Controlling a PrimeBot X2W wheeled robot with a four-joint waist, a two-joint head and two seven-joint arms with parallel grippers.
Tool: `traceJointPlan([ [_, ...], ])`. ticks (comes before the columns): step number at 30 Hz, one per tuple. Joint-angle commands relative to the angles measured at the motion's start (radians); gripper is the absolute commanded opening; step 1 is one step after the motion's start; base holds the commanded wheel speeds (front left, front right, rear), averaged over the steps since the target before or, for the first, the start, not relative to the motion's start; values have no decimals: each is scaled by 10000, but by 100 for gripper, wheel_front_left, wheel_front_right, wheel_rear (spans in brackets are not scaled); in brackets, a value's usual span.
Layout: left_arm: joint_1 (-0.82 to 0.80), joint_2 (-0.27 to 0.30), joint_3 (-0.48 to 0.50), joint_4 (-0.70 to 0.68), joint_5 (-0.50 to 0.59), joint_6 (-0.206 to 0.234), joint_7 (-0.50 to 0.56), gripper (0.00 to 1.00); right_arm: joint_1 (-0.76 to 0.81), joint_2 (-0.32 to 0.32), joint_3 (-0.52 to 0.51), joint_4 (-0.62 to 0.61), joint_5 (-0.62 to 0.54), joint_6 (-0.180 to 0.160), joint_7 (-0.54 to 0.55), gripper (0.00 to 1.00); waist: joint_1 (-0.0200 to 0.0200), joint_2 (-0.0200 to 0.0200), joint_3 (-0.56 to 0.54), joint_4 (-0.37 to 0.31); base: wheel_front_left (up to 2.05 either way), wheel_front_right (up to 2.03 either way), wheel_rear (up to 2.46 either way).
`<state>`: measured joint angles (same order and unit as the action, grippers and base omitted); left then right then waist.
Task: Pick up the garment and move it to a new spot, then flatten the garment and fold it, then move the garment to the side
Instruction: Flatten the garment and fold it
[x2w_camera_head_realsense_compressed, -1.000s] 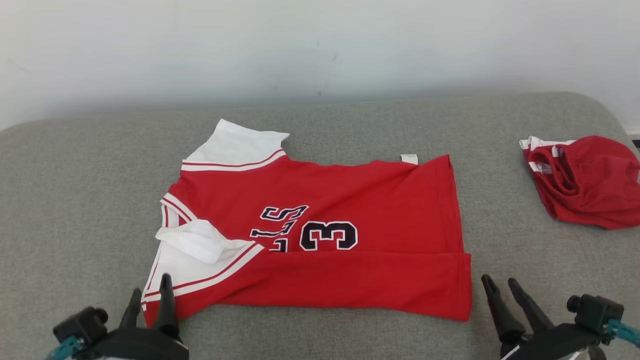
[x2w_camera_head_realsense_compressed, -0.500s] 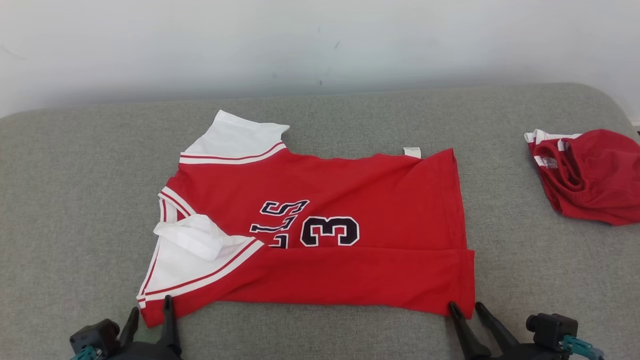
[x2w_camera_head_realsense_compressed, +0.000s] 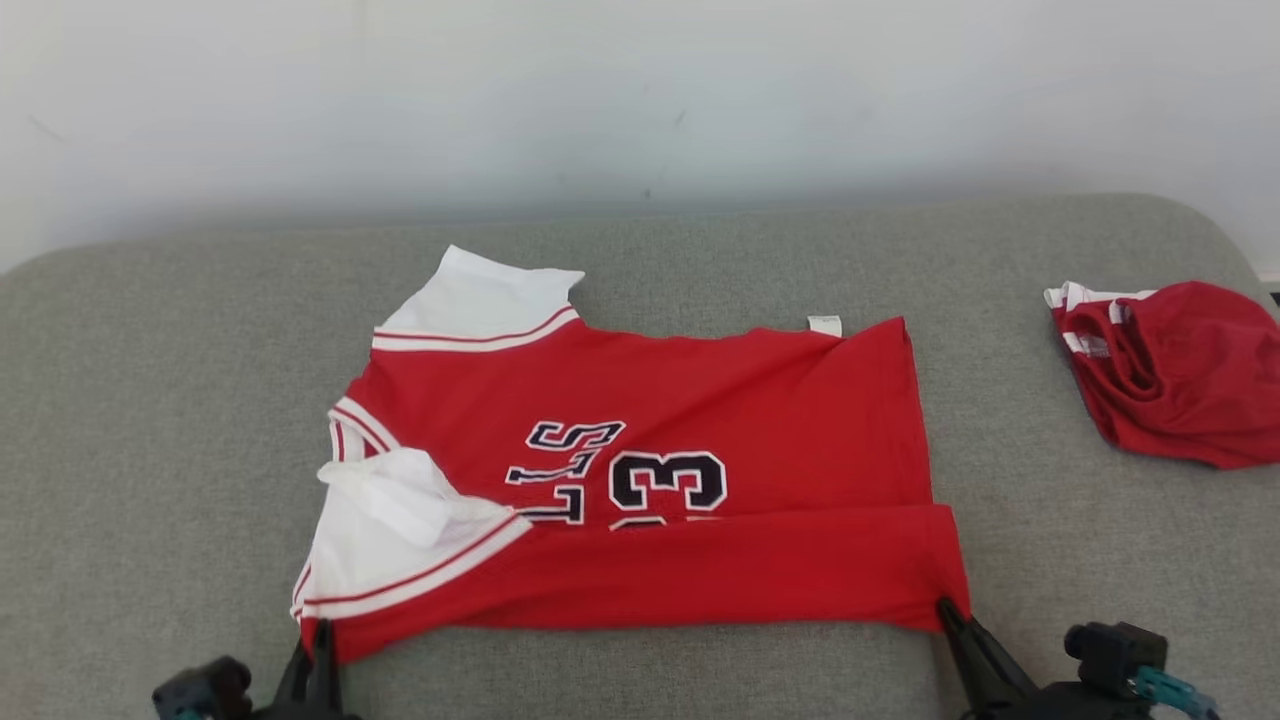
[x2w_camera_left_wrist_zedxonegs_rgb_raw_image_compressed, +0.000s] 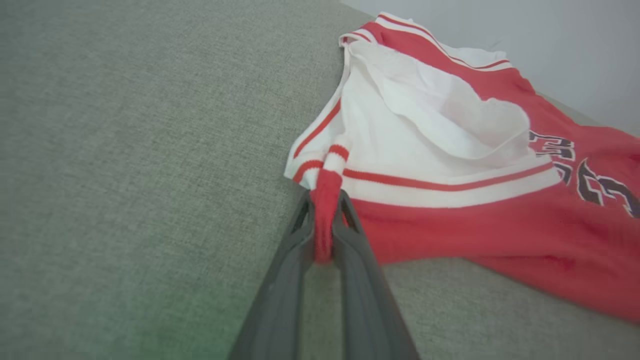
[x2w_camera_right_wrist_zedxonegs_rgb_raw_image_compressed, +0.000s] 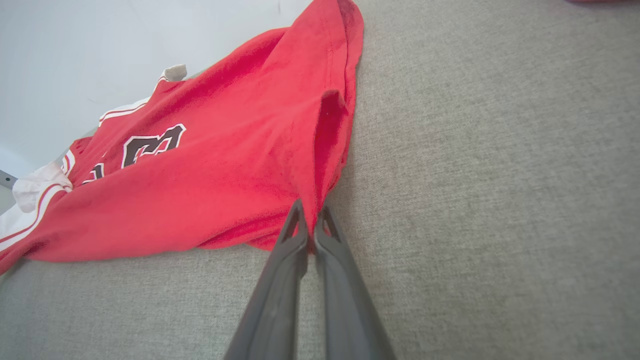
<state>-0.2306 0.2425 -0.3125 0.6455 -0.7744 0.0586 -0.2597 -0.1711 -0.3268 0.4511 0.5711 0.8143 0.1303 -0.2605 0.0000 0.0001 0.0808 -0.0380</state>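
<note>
**Jersey Held at Both Near Corners**

The garment is spread near the middle of a grey fabric-covered surface, with the collar end turned to the robot's left and the hem to its right. The far white sleeve is laid flat, while the near white sleeve is rumpled, with a fold of white cloth bunched on top. The near long edge is folded over the body as a red band, by which most of the digit below the number 3 and the lower part of the black letters are covered.

The left gripper is closed on the near collar-side corner, where a roll of red cloth with striped trim is pinched between its fingers. The right gripper is closed on the near hem corner, where a thin ridge of red cloth is drawn up between fingers that almost touch. The cloth appears slightly tented at both corners, though how far it is raised off the surface cannot be judged.

A smaller red garment with white trim is lumped well apart, at the right end of the surface. A pale wall is seen behind.
</note>
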Motion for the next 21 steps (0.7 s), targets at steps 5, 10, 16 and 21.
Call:
traceJointPlan([
  [5,1062,-176,314,-824,81,-24,-56,0,686,-521,-371,-508,-154,12,-60,0,0,-1,-333,-8,0,0,0],
  [10,2197,-398,433,-2019,178,278,-57,0,1587,-854,-856,-1158,-107,11,-9,0,0,-1,-451,106,0,0,0],
  [16,3074,-471,431,-2817,148,704,-11,0,2322,-656,-1354,-1764,-354,11,457,0,0,-1,-344,115,0,0,0],
  [21,3083,-453,433,-2737,116,686,59,26,2438,-284,-1711,-1757,-409,11,876,13,0,-1,-309,134,0,0,0],
])
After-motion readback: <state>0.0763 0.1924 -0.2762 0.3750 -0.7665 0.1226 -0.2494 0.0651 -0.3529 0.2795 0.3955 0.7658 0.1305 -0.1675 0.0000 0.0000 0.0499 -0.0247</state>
